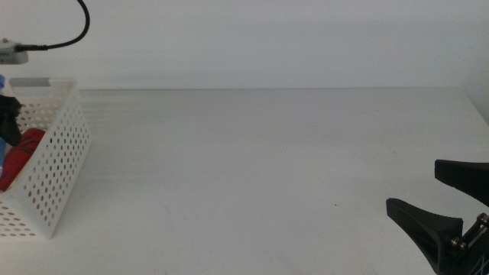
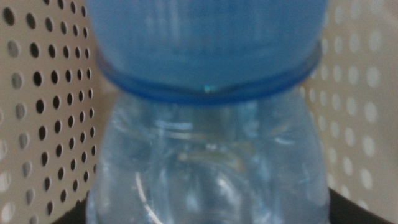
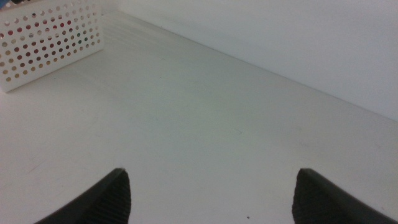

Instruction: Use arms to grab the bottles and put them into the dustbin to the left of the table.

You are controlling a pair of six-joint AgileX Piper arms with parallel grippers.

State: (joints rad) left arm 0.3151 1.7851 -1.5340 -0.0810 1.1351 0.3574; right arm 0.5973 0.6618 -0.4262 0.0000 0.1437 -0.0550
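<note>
The white perforated dustbin [image 1: 57, 164] stands at the table's left edge, and it shows small in the right wrist view [image 3: 50, 37]. A red can [image 1: 27, 145] lies inside it. My left gripper [image 1: 8, 114] reaches down into the bin. Its wrist view is filled by the clear water bottle [image 2: 211, 162] with its blue cap [image 2: 205, 43], held between the jaws with the bin's holed walls on both sides. My right gripper [image 1: 413, 186] waits open over the table's near right corner, nothing between its fingers [image 3: 212, 177]. The yellow tea bottle is out of view.
The white table [image 1: 260, 160] stretches bare from the dustbin to the right gripper. A black cable [image 1: 69, 34] hangs at the upper left, above the dustbin.
</note>
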